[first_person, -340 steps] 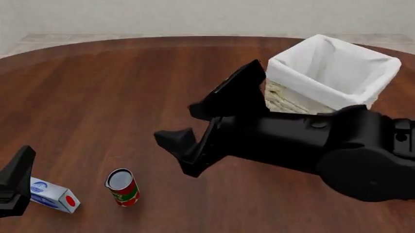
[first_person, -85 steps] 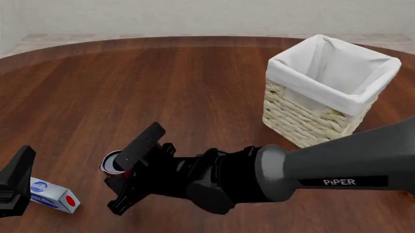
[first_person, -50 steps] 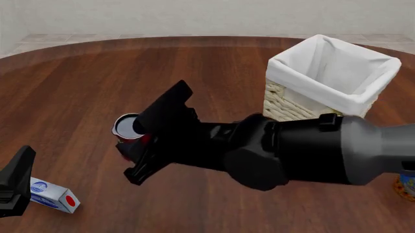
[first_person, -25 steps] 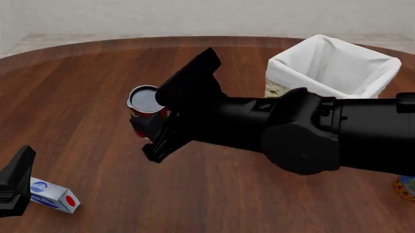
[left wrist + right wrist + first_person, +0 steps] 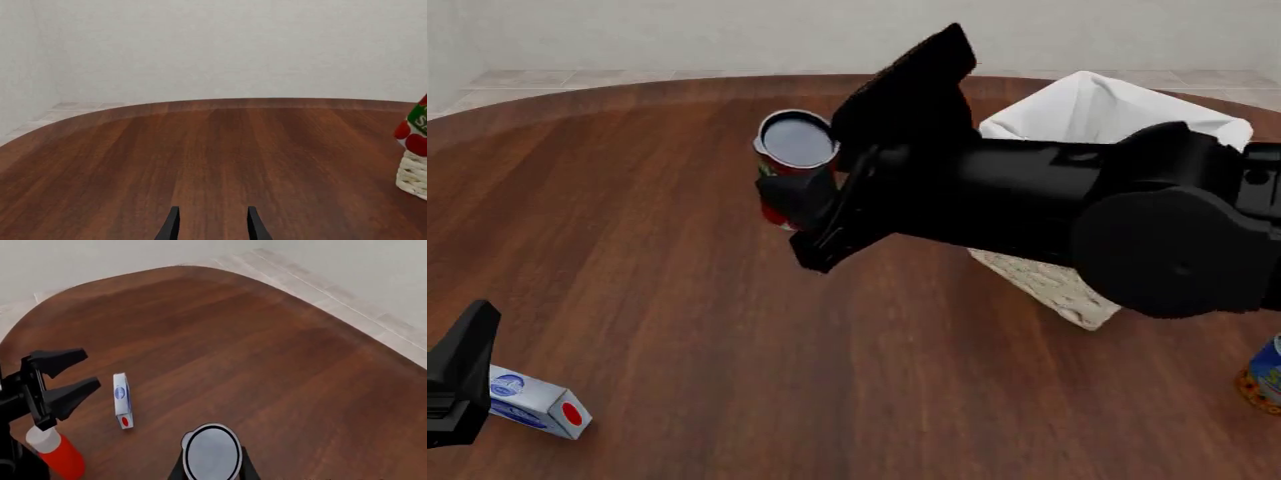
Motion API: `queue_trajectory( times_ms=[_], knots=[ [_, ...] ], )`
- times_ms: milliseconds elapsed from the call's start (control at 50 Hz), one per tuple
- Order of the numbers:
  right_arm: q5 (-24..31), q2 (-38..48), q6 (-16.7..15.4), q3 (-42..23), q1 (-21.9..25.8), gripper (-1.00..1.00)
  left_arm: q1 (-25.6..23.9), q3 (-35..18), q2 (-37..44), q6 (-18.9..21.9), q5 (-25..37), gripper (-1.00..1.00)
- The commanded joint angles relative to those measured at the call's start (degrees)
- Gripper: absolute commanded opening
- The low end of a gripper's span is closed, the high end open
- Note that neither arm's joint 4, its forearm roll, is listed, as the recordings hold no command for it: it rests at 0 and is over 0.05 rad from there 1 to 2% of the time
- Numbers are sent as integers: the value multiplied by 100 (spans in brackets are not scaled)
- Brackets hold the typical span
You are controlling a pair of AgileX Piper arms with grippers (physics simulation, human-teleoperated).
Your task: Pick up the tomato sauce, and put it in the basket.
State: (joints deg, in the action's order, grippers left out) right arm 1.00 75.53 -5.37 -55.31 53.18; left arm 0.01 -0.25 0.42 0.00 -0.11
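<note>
The tomato sauce [image 5: 785, 172], a small red can with a green band and grey top, hangs in the air just left of the basket [image 5: 1101, 112]. My right gripper [image 5: 814, 185] is shut on it, one finger on each side. In the right wrist view, the can's grey top [image 5: 211, 454] sits between the fingers of my right gripper [image 5: 211, 471]. My left gripper [image 5: 465, 365] stays low at the near left, open and empty, shown as my left gripper [image 5: 212, 229] in its own view. That view also catches the can [image 5: 417, 131] above the basket's wicker [image 5: 413, 172].
A white-blue carton [image 5: 541, 403] with a red dot lies beside my left gripper, and the right wrist view shows the carton [image 5: 121, 400] too. A blue-orange can [image 5: 1265, 372] stands at the near right edge. My right arm covers the basket's near-left side.
My right gripper closed on the can near the table's front left, then carried it up and to the right, toward the basket. The left arm and carton have not moved.
</note>
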Motion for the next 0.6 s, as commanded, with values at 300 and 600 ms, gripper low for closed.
queue_trajectory(
  times_ms=[300, 600],
  knots=[
    [630, -763, -98, -299, -463, -100, 0, 0, -1, 0, 0, 100],
    [863, -943, -243, -385, -758, -100, 0, 0, 0, 0, 0, 100]
  ],
)
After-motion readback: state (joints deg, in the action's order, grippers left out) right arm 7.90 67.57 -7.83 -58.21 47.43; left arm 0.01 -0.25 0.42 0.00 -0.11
